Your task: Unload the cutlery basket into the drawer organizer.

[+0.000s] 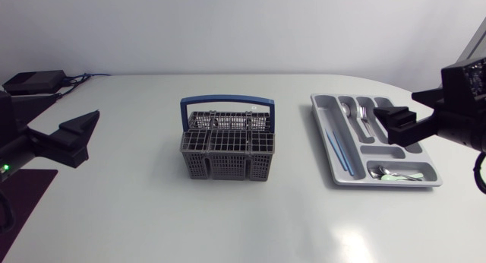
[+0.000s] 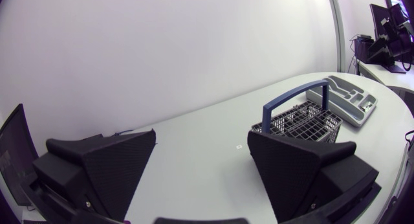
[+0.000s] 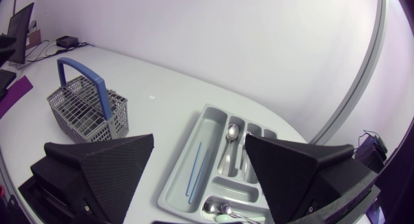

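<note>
The grey cutlery basket (image 1: 227, 153) stands upright near the middle of the white worktop (image 1: 152, 217), its blue handle (image 1: 227, 102) arched over the wire compartments. Well apart from it, on my right side, the grey drawer organizer (image 1: 328, 112) lies flat. In its long slots rest a spoon (image 1: 345, 109) and a fork (image 1: 364, 115) side by side. A pair of thin blue sticks (image 1: 338, 150) lies in the outer long slot nearest the basket. Small spoons (image 1: 395, 173) lie in the crosswise slot at the near end, though I cannot make out their number.

My right hand (image 3: 199, 138) hangs above the organizer with its fingers spread wide, touching no cutlery. My left hand (image 2: 202, 134) sits at the left edge of the worktop, well away from the basket, its fingers likewise wide apart and pointed toward the basket.
</note>
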